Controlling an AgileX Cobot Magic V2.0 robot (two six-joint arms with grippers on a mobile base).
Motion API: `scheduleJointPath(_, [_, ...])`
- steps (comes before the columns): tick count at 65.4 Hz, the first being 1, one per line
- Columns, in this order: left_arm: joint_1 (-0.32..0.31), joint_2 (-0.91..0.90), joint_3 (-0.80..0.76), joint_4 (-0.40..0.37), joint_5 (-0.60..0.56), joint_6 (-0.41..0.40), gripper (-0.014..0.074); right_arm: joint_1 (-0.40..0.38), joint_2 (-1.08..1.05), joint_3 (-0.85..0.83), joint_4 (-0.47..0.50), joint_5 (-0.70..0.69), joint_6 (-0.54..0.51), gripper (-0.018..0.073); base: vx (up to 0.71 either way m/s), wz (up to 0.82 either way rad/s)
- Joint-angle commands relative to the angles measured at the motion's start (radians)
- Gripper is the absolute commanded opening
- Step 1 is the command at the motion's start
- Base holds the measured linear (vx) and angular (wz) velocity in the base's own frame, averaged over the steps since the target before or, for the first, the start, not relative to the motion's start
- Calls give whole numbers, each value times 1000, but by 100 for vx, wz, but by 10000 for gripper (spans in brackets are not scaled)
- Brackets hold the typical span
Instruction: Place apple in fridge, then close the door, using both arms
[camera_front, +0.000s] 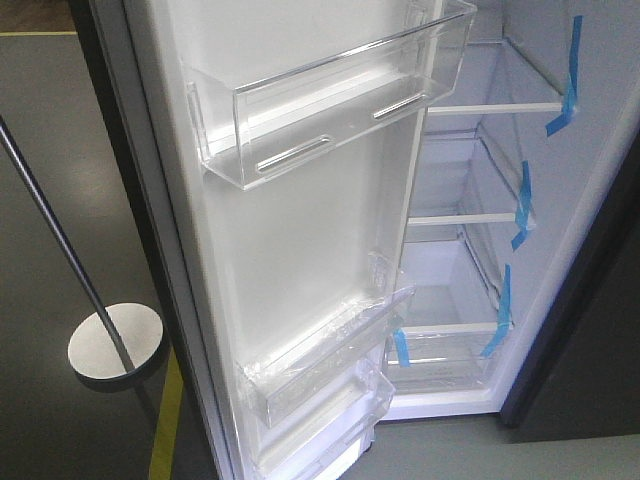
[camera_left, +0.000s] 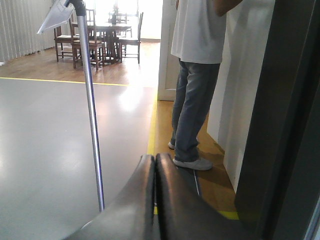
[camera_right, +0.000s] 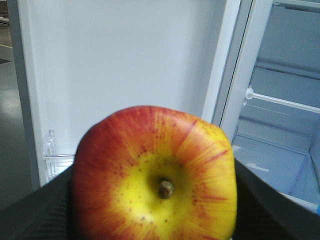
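Red-yellow apple (camera_right: 155, 175) sits clamped in the right gripper (camera_right: 152, 205), before the open door (camera_right: 125, 65) — fridge (camera_right: 280, 140) to its right. Left gripper (camera_left: 154, 172) is pressed closed, empty; a pole (camera_left: 92, 125) and a person (camera_left: 197, 75) stand ahead

Front cam: high, tilted down, near door (camera_front: 300, 250), fridge (camera_front: 450, 270) at right. Left wrist: low, over floor (camera_left: 50, 150). Right wrist: tight on apple (camera_right: 155, 180); shares door, fridge.

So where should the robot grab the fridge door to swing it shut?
Probably the tall free edge of the door, away from the hinge, coming from its dark outer side. It is a flat panel with no handle showing, and clear bins crowd the white inner face.
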Motion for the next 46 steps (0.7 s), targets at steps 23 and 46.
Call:
scheduleJointPath(23, [0,-15,-17,-9,-71,-5,-6,-3,5,-20,30,-38,-4,223,0,0])
scheduleJointPath(46, [0,-15,-17,-9,-71,-5,-6,-3,67,-20,109,-36,-17,223,0,0])
